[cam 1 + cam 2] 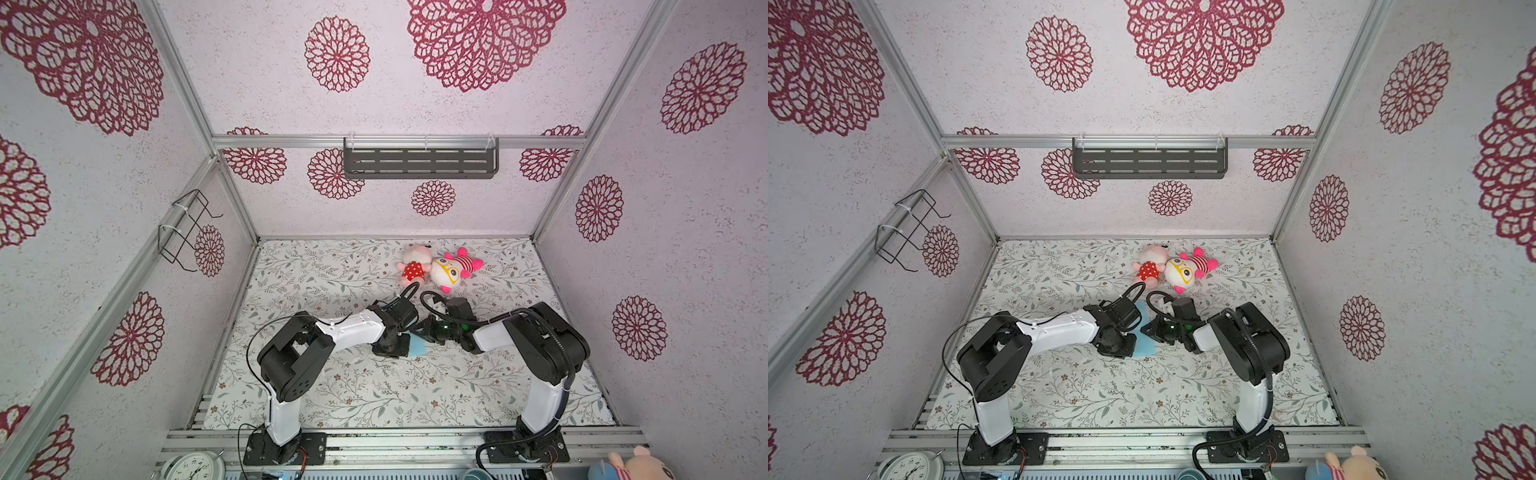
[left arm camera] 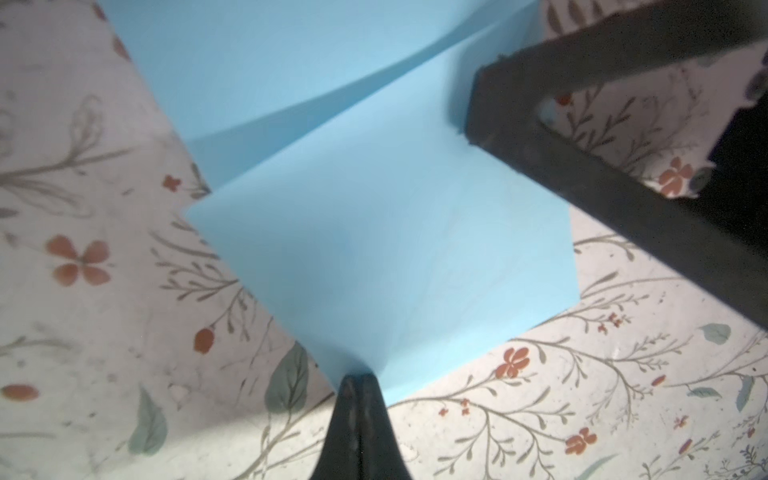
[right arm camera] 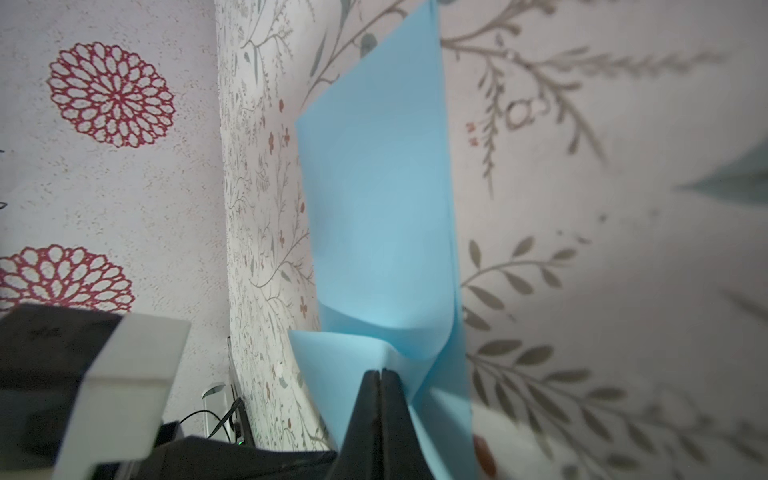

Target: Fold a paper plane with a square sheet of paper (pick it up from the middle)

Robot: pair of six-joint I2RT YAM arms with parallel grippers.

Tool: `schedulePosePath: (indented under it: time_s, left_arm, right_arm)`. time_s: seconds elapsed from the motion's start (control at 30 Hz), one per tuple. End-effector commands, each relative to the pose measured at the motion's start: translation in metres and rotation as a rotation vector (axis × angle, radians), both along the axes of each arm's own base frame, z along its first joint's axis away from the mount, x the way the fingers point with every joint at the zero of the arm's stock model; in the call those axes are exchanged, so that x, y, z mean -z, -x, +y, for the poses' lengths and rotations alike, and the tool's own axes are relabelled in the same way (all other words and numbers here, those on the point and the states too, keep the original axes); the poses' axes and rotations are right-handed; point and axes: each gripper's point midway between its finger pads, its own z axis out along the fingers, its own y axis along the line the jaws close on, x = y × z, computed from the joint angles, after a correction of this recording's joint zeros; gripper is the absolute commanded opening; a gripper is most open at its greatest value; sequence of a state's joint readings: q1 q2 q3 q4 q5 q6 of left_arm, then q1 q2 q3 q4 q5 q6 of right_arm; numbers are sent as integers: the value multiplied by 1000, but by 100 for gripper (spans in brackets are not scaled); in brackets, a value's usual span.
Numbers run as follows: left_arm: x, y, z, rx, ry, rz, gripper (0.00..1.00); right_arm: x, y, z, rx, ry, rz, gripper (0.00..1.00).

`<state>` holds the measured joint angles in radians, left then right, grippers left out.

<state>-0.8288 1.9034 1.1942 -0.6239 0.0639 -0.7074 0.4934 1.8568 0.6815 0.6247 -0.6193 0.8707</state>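
Observation:
The square sheet of paper [image 2: 395, 249], light blue, is bent over itself with a raised fold running across it. It hangs just above the flowered table mat between both arms, near the middle of the table. My left gripper [image 2: 360, 376] is shut on one corner of it. My right gripper [image 3: 379, 370] is shut on an edge of the sheet [image 3: 374, 208], where the paper curls around the fingertips. In both top views only a patch of the paper [image 1: 417, 345] [image 1: 1144, 347] shows between the left gripper [image 1: 404, 336] and the right gripper [image 1: 419, 328], which almost meet. No paper plane shape shows.
Two pink plush toys [image 1: 413, 268] [image 1: 451, 268] lie side by side just behind the grippers. The flowered mat [image 1: 374, 395] covers the table. A dark shelf [image 1: 419, 160] hangs on the back wall, a wire rack [image 1: 187, 228] on the left wall.

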Motion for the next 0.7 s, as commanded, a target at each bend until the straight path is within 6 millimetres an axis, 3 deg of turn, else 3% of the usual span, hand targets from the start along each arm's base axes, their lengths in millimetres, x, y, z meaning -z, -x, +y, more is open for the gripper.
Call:
schedulePosePath:
  time_s: [0.0,0.3,0.67]
  left_arm:
    - [25,18,15,10,-83,61,0]
    - [27,22,16,-4,-54,79,0]
    - [25,22,17,-15,-40,78,0]
  right_arm:
    - [-30,7,8,-76,-66,-107,4]
    - [-13,35,26,-134,-37,-71,0]
    - [10,36,29,-115,9,-24,0]
